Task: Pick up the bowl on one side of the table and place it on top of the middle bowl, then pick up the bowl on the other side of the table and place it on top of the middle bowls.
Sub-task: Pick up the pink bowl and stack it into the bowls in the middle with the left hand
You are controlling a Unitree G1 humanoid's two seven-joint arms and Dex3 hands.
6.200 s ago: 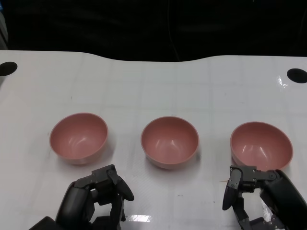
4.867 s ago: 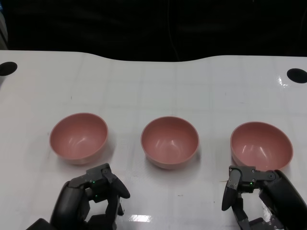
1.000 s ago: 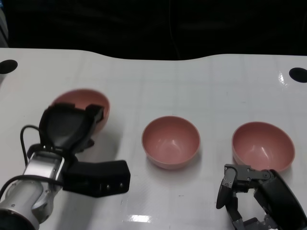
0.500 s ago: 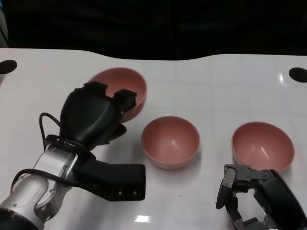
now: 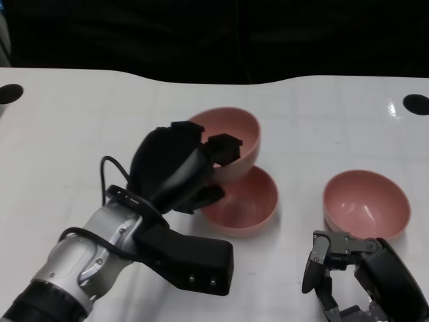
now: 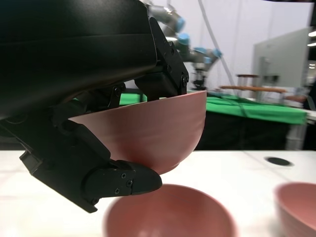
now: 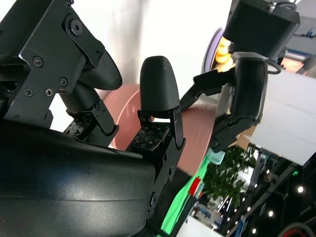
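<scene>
The left robot hand (image 5: 177, 168) is gripping a pink bowl (image 5: 231, 141) by its rim, holding it tilted just above the middle bowl (image 5: 244, 201). Released off-center, it could slide off sideways. The right robot hand (image 5: 348, 272) is waiting empty, fingers apart, near the right bowl (image 5: 365, 201).

White table (image 5: 80, 114) with black round holes (image 5: 415, 104) near both far corners; green-covered tables (image 6: 256, 106) beyond.
</scene>
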